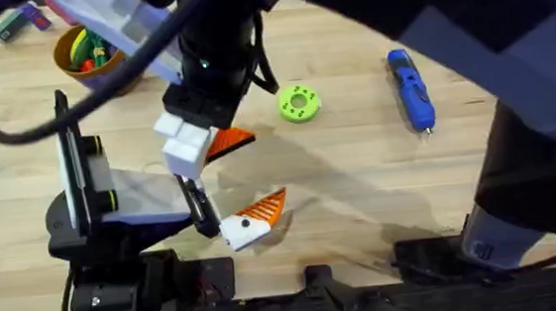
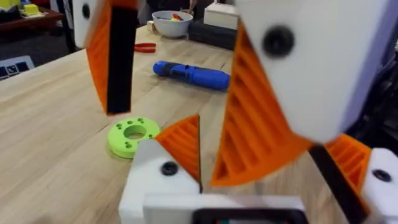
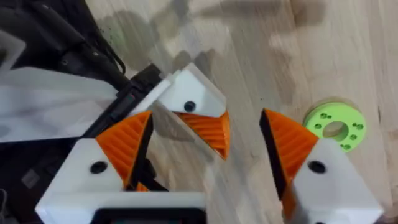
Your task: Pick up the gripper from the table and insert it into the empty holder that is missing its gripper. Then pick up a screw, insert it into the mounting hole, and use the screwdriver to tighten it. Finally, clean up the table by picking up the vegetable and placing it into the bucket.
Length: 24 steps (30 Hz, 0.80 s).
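Note:
My right gripper reaches across the table and stands open, straddling one finger of the left arm. That finger is the white holder. An orange ribbed wedge sits in it, which looks like the gripper. On the block's side is a dark round spot; I cannot tell hole from screw. My left gripper is open. The blue screwdriver lies at the far right. The yellow-brown bucket stands at the far left. The vegetable is out of view.
A lime-green ring lies just beyond the grippers. A white bowl and red pliers sit past the screwdriver. The right arm's dark bulk hangs over the table's right half.

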### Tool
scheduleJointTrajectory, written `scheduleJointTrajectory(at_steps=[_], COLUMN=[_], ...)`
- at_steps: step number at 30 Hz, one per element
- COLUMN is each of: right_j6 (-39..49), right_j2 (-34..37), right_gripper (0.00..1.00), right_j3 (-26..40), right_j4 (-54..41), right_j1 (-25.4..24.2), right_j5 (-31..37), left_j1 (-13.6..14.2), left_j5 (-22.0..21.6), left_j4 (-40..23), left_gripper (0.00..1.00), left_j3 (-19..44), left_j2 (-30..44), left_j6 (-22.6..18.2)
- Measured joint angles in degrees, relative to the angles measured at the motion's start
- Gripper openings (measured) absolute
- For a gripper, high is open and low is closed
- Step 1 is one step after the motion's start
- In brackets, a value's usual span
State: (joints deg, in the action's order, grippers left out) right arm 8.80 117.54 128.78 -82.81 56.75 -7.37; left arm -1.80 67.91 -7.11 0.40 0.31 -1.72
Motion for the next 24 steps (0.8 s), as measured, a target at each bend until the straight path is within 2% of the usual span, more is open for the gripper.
scheduleJointTrajectory(at_steps=[10, 16, 19, 24], right_j6=[-6.5, -7.8, -9.4, -11.7], right_j2=[-5.2, -5.9, -7.7, -15.8], right_gripper=[0.995, 0.994, 0.993, 0.994], right_j3=[0.0, -0.2, -3.1, -13.4], right_j4=[-0.1, -0.2, 0.9, 5.9], right_j1=[-5.1, -6.4, -6.7, -7.2], right_j5=[-0.6, -0.2, 2.0, 4.4], left_j1=[0.0, 0.0, 0.0, 0.0], left_j5=[0.0, 0.0, 0.0, 0.0], left_j4=[0.0, 0.0, 0.0, 0.0], left_gripper=[0.986, 0.985, 0.985, 0.985], left_j3=[0.0, 0.0, 0.0, 0.0], left_j2=[0.0, 0.0, 0.0, 0.0], left_j6=[0.0, 0.0, 0.0, 0.0])
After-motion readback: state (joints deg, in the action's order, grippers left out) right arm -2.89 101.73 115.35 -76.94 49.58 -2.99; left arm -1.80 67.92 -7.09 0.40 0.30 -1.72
